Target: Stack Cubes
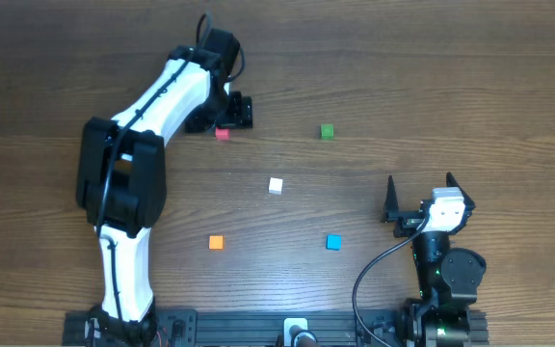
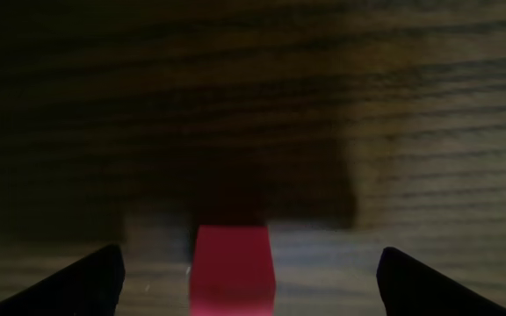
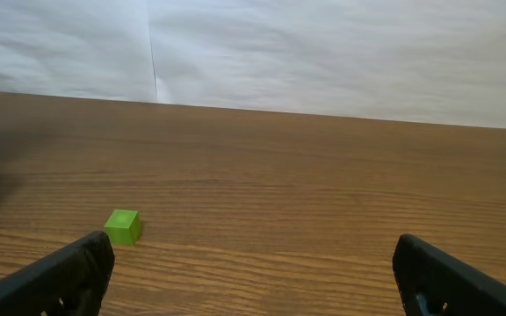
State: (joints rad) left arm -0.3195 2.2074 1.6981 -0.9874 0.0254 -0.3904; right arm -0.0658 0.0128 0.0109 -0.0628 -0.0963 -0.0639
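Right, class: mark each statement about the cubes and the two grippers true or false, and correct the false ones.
1. The red cube lies between the open fingers of the left gripper. True.
2. The green cube sits on the white cube. False: they lie apart, each on the table.
3. The right gripper holds the blue cube. False: it is open and empty; the blue cube lies on the table.
4. No cube is stacked yet, the orange cube included. True.
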